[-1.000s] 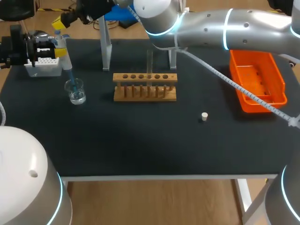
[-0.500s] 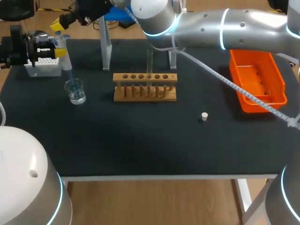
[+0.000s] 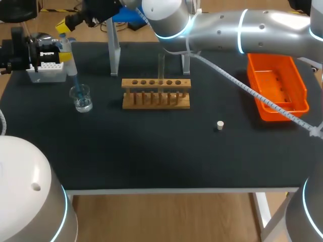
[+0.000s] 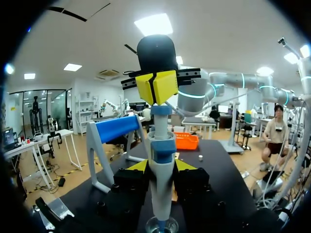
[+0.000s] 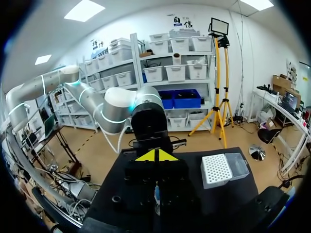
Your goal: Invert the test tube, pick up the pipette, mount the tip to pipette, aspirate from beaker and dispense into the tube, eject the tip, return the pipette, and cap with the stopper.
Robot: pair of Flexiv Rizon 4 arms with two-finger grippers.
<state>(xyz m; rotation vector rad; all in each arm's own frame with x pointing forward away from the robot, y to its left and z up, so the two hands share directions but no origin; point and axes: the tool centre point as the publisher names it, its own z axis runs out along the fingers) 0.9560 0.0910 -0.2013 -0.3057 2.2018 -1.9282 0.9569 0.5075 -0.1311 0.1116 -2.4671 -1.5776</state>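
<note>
- The pipette (image 3: pixel 67 54) stands upright over the beaker (image 3: pixel 81 98) at the far left of the desk (image 3: pixel 151 156). Its blue tip (image 3: pixel 75 83) reaches down into the beaker, which holds clear liquid.
- Our left end effector (image 4: pixel 161 167) is clamped on the pipette's body. In the left wrist view one yellow-tipped finger presses each side of it, and the beaker's mouth (image 4: pixel 162 225) sits directly below.
- Our right arm comes in from the right and reaches across to the far left corner. Its end effector (image 3: pixel 63 25) sits on top of the pipette.
- In the left wrist view the right end effector (image 4: pixel 156 87) has its two yellow tips pressed together, resting on the pipette's top end.
- In the right wrist view the same tips (image 5: pixel 156 155) meet in a point, with the pipette's top (image 5: pixel 157 193) just under them.
- The white tip box (image 3: pixel 48 70) lies just behind the beaker, next to the pipette.
- The pipette stand (image 3: pixel 115 50) rises near the back edge, to the right of the beaker.
- The wooden rack (image 3: pixel 156 93) sits mid-desk, with the test tube (image 3: pixel 161 65) upright in one of its holes.
- The small white stopper (image 3: pixel 220 125) lies alone on the desk, nearer than the rack and to its right.
- An orange bin (image 3: pixel 303 96) rests at the right side.
</note>
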